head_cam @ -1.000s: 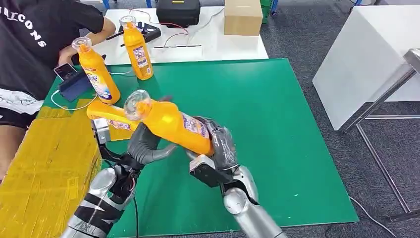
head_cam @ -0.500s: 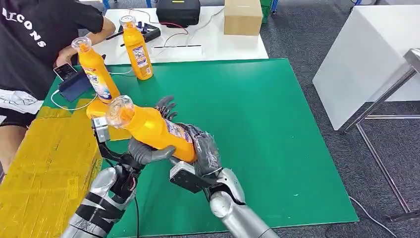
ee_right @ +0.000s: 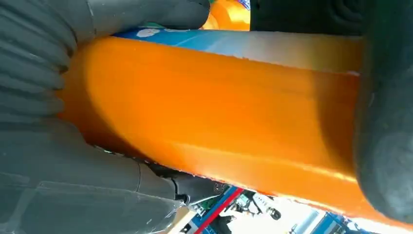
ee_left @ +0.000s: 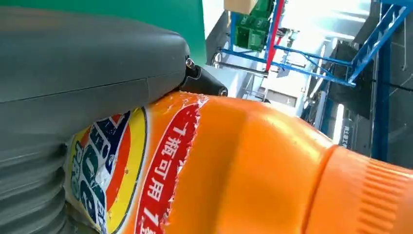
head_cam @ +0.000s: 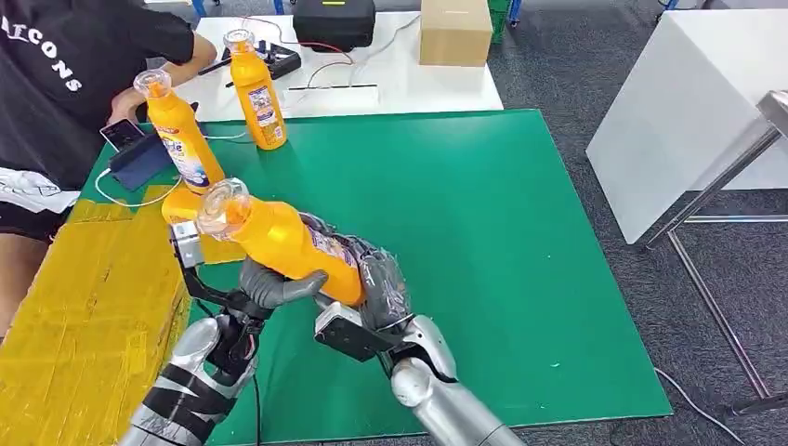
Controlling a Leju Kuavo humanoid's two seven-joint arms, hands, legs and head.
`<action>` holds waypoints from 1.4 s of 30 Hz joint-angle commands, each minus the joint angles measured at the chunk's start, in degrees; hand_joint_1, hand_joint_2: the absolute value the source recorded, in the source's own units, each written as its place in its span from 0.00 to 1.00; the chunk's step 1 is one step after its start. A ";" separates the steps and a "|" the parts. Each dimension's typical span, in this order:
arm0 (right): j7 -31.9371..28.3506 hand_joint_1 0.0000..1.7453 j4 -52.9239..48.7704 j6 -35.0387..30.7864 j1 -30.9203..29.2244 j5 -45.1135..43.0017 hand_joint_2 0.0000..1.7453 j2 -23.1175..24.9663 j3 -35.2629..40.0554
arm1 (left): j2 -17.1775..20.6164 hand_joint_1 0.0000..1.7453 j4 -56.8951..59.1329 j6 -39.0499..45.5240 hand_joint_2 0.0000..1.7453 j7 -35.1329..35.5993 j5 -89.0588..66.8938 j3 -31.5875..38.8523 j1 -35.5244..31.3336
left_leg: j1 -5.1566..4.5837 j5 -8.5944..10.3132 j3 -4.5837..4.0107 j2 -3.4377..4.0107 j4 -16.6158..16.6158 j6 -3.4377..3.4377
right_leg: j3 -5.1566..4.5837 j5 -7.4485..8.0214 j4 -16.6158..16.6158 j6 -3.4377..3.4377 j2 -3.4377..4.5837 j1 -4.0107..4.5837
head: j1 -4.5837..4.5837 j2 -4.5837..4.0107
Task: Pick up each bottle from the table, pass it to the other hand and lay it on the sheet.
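Both gripping the orange detergent bottle [head_cam: 283, 243] mid-air: left robot hand [head_cam: 269, 282] underneath, right robot hand [head_cam: 379, 279] wrapped round its hidden base.

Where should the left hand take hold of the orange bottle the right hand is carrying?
Judging by its pose, grip the upper body just below the neck. The held bottle lies tilted, cap toward the robot's left, and the right hand wraps its base end, so the left hand does best to cup it from underneath.
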 commanded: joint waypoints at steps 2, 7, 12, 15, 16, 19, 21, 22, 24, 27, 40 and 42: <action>-0.28 0.98 4.14 0.04 -0.52 0.10 1.00 -1.18 2.82 | -1.38 1.00 2.02 0.58 1.00 0.08 0.75 1.81 -3.00 | 0.15 -0.13 0.31 -0.08 0.00 -0.11 | 0.40 -0.11 -0.10 -0.04 -0.14 0.15 | 0.00 0.00; -0.45 0.67 3.35 -0.26 0.03 -0.75 1.00 -1.17 2.10 | -1.56 1.00 1.62 1.65 1.00 -0.25 1.09 2.39 -2.73 | 0.11 -0.08 0.21 -0.11 0.00 -0.09 | 0.29 -0.09 -0.07 -0.03 -0.15 0.11 | 0.00 0.00; -0.82 0.00 -6.56 1.14 3.99 -6.21 1.00 -4.13 -0.96 | 0.42 1.00 -1.55 12.60 1.00 -3.65 -6.65 5.64 -1.89 | 0.13 -0.10 0.24 -0.12 0.01 -0.11 | 0.32 -0.11 -0.07 -0.03 -0.18 0.13 | -0.02 0.00; -0.70 0.00 -16.55 1.65 7.37 -8.07 1.00 -7.34 -3.79 | 1.94 1.00 -3.84 24.66 1.00 -6.27 -20.09 9.08 -1.29 | 0.04 -0.03 0.03 -0.09 0.01 -0.05 | 0.08 -0.04 -0.02 -0.01 -0.12 0.04 | -0.02 0.00; -0.67 0.00 -19.53 1.61 8.42 -7.99 1.00 -8.16 -4.84 | 2.19 1.00 -4.48 28.28 1.00 -6.88 -24.92 10.07 -1.05 | 0.09 -0.08 0.11 -0.11 0.03 -0.08 | 0.19 -0.09 -0.03 -0.02 -0.15 0.09 | 0.02 0.00; -0.87 0.00 -26.61 2.23 11.00 -8.12 1.00 -9.75 -7.70 | 3.04 1.00 -3.86 45.25 1.00 -4.77 -50.23 11.82 -0.86 | 0.08 -0.10 0.11 -0.07 0.03 -0.08 | 0.18 -0.10 -0.02 -0.02 -0.11 0.09 | 0.00 0.00; -0.57 0.00 -28.17 2.65 11.54 -7.72 1.00 -10.04 -8.50 | 2.80 1.00 -3.80 46.37 1.00 -3.89 -54.38 12.84 -0.70 | 0.02 -0.03 0.02 -0.14 -0.01 -0.04 | 0.08 -0.06 -0.02 0.00 -0.15 0.02 | 0.02 0.00; -0.57 0.00 -28.17 2.65 11.54 -7.72 1.00 -10.04 -8.50 | 2.80 1.00 -3.80 46.37 1.00 -3.89 -54.38 12.84 -0.70 | 0.02 -0.03 0.02 -0.09 -0.02 -0.04 | 0.06 -0.04 -0.03 0.00 -0.08 0.02 | 0.00 0.00; -0.57 0.00 -27.98 2.64 11.57 -7.74 1.00 -9.83 -8.43 | 2.62 1.00 -3.62 46.33 1.00 -3.91 -54.48 12.75 -0.70 | 0.02 -0.04 0.03 -0.06 -0.01 -0.04 | 0.08 -0.04 -0.03 0.00 -0.07 0.02 | -0.02 0.00; -1.03 0.00 -29.45 2.35 11.96 -7.56 1.00 -9.97 -9.43 | 2.63 1.00 -1.95 52.22 1.00 4.83 -84.91 15.43 -0.72 | 0.08 -0.10 0.19 -0.12 0.02 -0.09 | 0.27 -0.11 -0.04 -0.02 -0.15 0.08 | 0.00 0.00; 1.12 0.00 -36.55 4.18 13.44 -5.20 1.00 -9.93 -14.65 | 15.00 1.00 29.62 27.68 1.00 28.70 -112.12 -4.97 -15.86 | 0.14 0.05 0.22 -0.22 -0.02 -0.22 | 0.23 -0.10 -0.03 -0.05 -0.19 0.15 | -0.02 0.02; 1.14 0.00 -36.19 4.50 13.34 -5.04 1.00 -9.76 -14.80 | 14.15 1.00 31.22 26.83 1.00 27.93 -112.09 -4.47 -15.97 | 0.20 -0.03 0.25 -0.09 0.04 -0.21 | 0.28 -0.11 -0.02 -0.02 -0.08 0.20 | 0.02 0.00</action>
